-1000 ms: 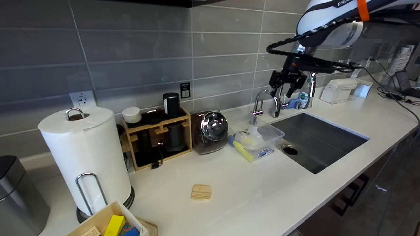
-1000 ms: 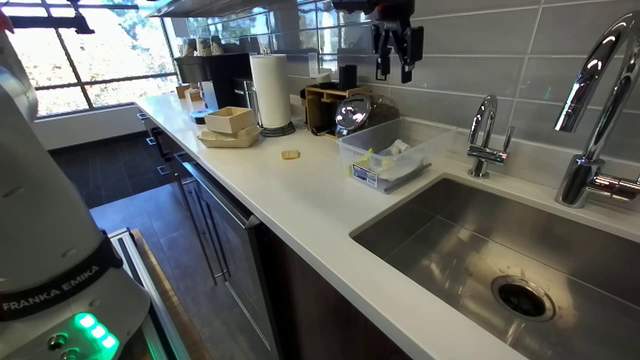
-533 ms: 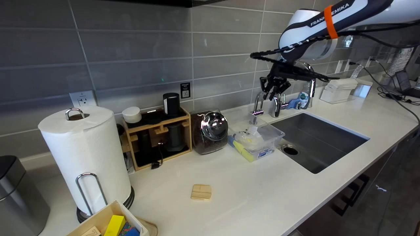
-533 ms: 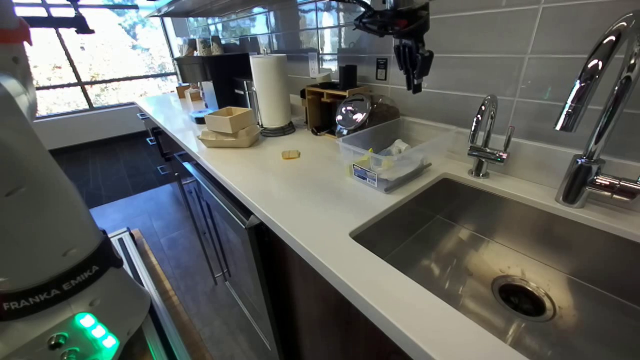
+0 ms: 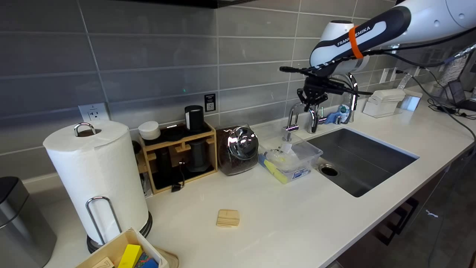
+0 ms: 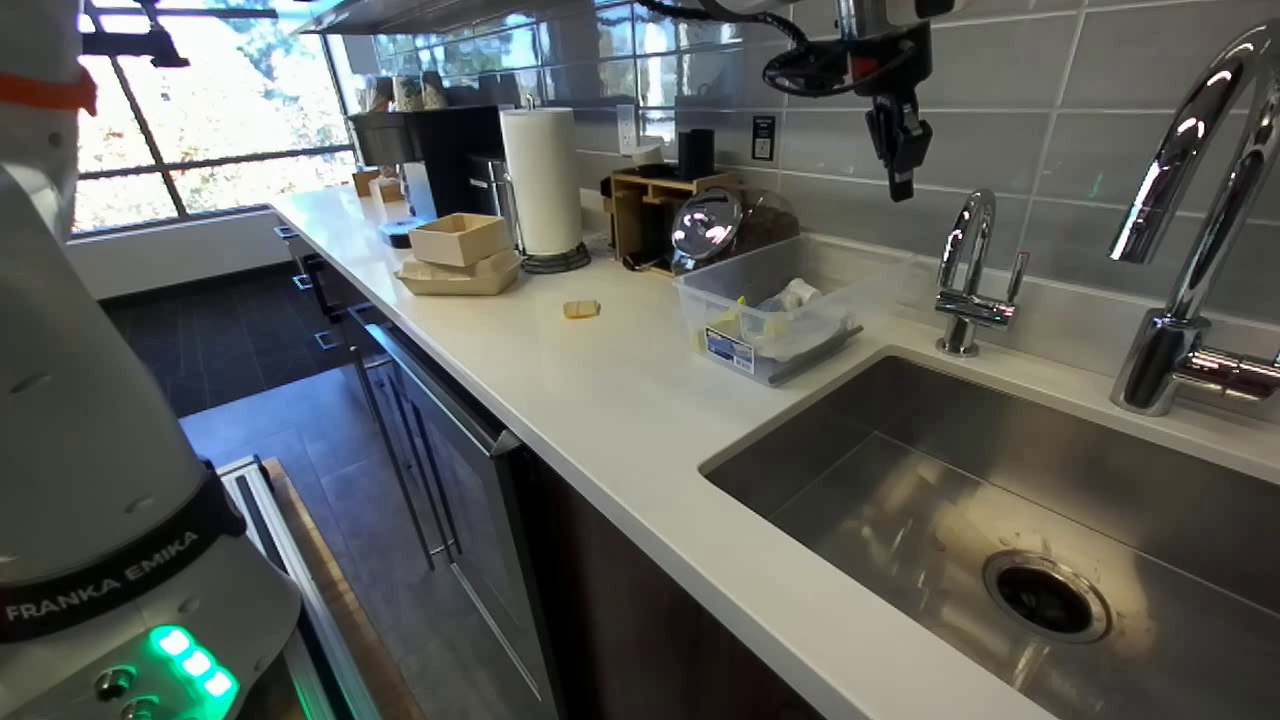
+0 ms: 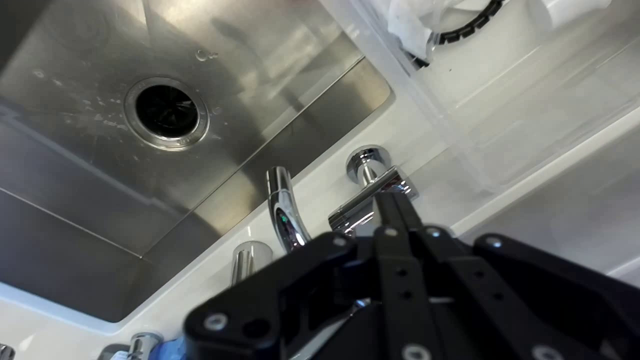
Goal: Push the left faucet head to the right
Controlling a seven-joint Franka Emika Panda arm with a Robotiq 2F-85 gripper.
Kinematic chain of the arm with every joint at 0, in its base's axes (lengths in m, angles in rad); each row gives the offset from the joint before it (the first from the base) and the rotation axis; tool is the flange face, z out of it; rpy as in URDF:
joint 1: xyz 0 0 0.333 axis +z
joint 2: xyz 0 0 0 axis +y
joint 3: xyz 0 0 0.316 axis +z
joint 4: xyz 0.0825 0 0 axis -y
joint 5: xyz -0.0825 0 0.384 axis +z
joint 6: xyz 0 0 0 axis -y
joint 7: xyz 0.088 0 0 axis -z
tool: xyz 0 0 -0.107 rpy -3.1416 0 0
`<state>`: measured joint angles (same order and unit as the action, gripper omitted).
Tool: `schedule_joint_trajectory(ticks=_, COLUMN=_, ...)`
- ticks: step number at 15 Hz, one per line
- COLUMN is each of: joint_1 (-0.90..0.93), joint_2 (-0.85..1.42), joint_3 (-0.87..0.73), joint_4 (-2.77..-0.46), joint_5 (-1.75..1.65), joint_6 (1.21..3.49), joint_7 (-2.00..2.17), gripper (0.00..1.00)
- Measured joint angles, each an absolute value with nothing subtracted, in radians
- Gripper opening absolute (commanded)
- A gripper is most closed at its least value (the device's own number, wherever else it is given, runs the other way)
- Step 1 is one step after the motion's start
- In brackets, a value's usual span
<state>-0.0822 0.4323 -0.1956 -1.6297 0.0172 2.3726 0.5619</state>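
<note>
The left faucet head, a thin chrome gooseneck, stands on the sink's back ledge, tip turned down. An exterior view shows its neck too, beside my gripper. My gripper hangs in the air to the left of the spout, with a gap between them in that view. In the wrist view the spout's downturned end shows left of my gripper; the black fingers hide the rest of the neck. Those fingers are shut together, nothing between them, over the faucet's chrome crossbar.
A taller chrome faucet rises to the right of the short one. In front lies a steel sink. A clear plastic bin stands on the counter left of the short faucet. Behind both faucets is the tiled wall.
My gripper has gone from open to shut. It has come down and closer to the short faucet, moving rightward in an exterior view. The faucet itself stands as before.
</note>
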Motion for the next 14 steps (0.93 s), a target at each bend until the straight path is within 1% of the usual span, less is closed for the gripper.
schedule_joint_trajectory(ticks=14, joint_1=-0.081, joint_2=0.597, joint_3=-0.256, joint_4=-1.459, joint_5=0.007, joint_6=2.369, joint_7=0.751, gripper=0.00)
